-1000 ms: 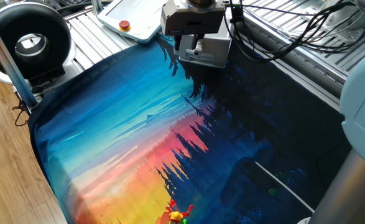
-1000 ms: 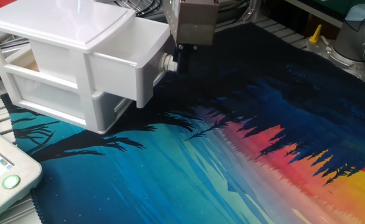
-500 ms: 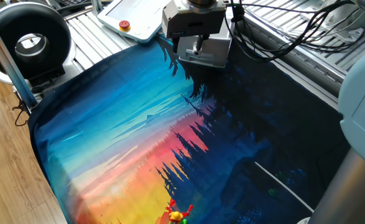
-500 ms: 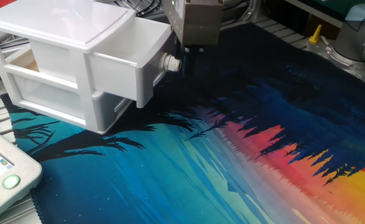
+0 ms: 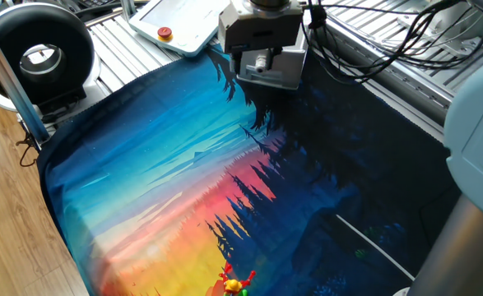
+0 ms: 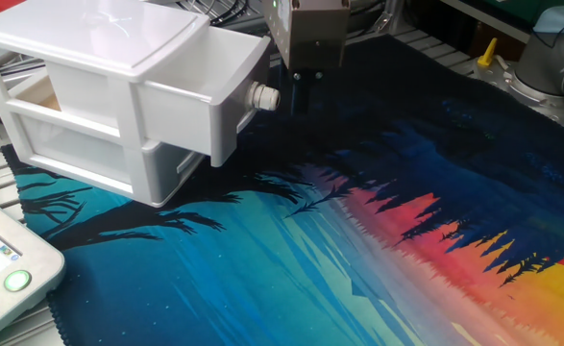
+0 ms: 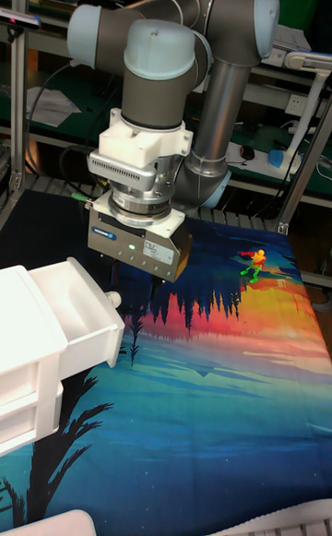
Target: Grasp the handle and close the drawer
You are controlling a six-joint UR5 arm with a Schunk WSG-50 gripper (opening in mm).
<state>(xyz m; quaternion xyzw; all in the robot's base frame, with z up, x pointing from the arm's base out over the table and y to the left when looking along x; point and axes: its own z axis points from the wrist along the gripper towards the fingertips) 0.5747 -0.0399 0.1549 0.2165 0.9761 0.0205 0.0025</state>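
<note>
Sunset-print cloth [image 6: 378, 240] under drawer [image 6: 195, 96]; no legible writing.

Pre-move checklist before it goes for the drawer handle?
1. Drawer open and needs closing: ok, top drawer sticks out of the white cabinet.
2. Handle unobstructed: ok, the knob is bare.
3. Gripper around the handle: not ok, it sits beside the knob on the far side from the drawer.
4. Fingers open enough: cannot tell, dark fingers merge with the cloth.
5. Gripper empty: ok, nothing seen in it.
6. Path to the knob free: ok.
</note>
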